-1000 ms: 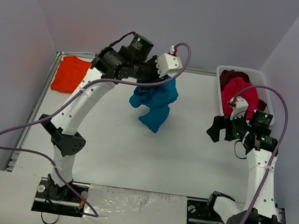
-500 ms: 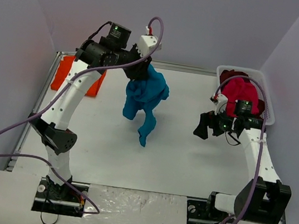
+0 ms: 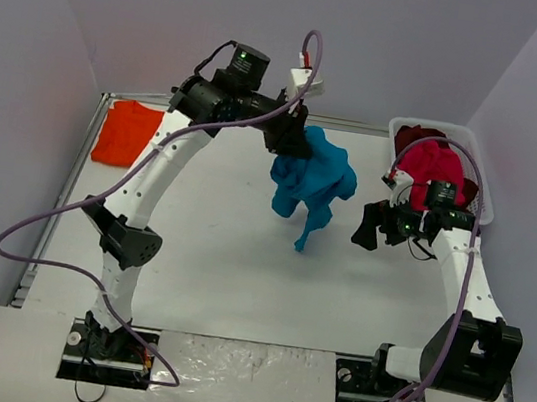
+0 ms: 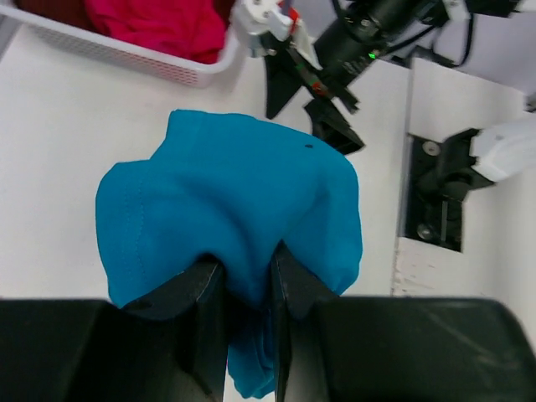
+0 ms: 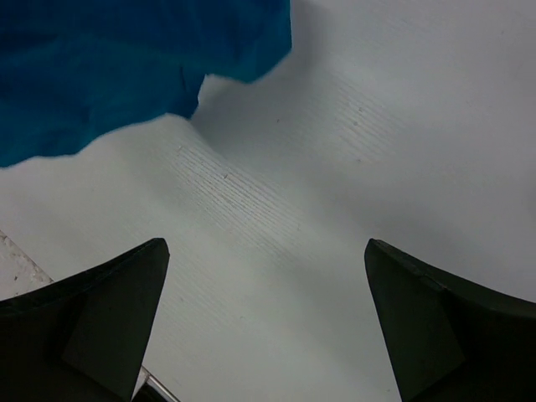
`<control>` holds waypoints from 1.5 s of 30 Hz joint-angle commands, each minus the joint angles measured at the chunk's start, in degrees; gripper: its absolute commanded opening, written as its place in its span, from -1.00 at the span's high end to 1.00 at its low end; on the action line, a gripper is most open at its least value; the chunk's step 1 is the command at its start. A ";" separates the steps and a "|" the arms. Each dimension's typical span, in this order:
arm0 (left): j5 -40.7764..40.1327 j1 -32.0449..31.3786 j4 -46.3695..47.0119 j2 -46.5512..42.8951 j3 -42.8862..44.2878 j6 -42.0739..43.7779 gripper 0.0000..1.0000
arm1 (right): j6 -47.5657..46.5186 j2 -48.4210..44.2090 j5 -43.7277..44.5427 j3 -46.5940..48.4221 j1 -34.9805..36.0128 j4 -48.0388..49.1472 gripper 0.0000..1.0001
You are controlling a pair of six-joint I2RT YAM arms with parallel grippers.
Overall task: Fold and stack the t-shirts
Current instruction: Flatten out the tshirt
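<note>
I have swung the left gripper [image 3: 288,135], clamped on the bunched teal t-shirt [image 3: 314,181], back toward the basket [image 3: 424,123]. The shirt hangs clear of the table, near the basket's left side. The right gripper [image 3: 370,226] stands wide open between shirt and basket, so I judge a second grasp is next.

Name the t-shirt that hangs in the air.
The teal-blue t-shirt: it hangs bunched from the left arm's fingers. The orange one lies on the table; the magenta-pink and dark red ones sit in the basket.
</note>
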 commanded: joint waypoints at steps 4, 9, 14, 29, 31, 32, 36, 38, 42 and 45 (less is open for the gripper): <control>31.04 16.25 12.68 -21.48 -28.08 0.22 0.45 | -0.76 -1.13 0.03 0.41 -1.25 -1.42 -1.00; 49.13 44.53 85.98 -39.45 -83.53 -50.54 -0.24 | -1.11 -0.60 0.46 0.58 -1.07 -1.33 -1.00; 49.22 54.43 110.89 -40.71 -102.05 -51.29 -0.84 | -1.11 2.47 1.26 2.16 0.59 -1.33 -1.00; 42.10 53.11 64.25 -33.86 -89.25 -13.79 -0.89 | -5.15 25.12 -0.42 12.79 17.72 -9.50 -0.71; 40.17 53.03 54.01 -33.24 -87.05 -8.59 -0.89 | -5.77 28.21 -0.41 13.59 19.49 -10.73 -0.67; 39.73 52.94 49.93 -32.63 -84.77 -4.91 -0.89 | -5.77 30.58 -0.33 13.85 20.28 -10.91 -0.65; 38.41 52.24 25.02 -29.99 -78.89 16.23 -0.89 | -5.60 34.29 1.43 14.56 23.62 -11.00 -0.63; 38.06 52.06 10.88 -27.72 -74.93 28.70 -0.89 | -5.68 35.70 1.87 14.73 25.20 -11.35 -0.58; 38.58 51.88 -16.43 -21.39 -67.64 54.39 -0.89 | -5.95 36.93 2.40 15.00 27.93 -11.70 -0.22; 39.46 51.88 -37.58 -13.22 -62.79 77.04 -0.89 | -5.69 37.63 3.45 15.78 28.64 -11.70 0.61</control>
